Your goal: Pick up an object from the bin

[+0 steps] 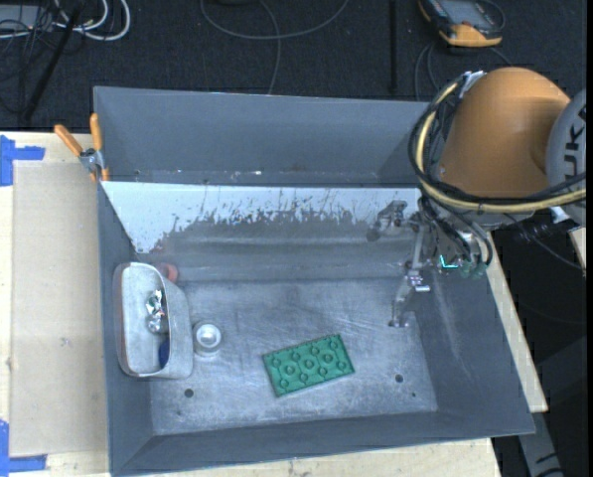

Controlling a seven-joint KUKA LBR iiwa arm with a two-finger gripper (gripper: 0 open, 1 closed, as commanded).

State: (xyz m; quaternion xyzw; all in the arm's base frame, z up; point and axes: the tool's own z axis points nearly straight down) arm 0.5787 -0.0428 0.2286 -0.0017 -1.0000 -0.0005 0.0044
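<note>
My gripper [407,296] hangs over the right part of the bin floor, near the right wall, with nothing seen in it. The nearest loose thing is a flat green studded building plate [309,365], lying tilted on the floor below and to the left of the gripper, well apart from it. Further left lies a small round silver cap [208,338].
A silver oval metal tin [153,322] with small shiny bits inside lies against the left wall, a little reddish thing [169,272] just above it. The arm with its orange cover and cables stands over the bin's right rim.
</note>
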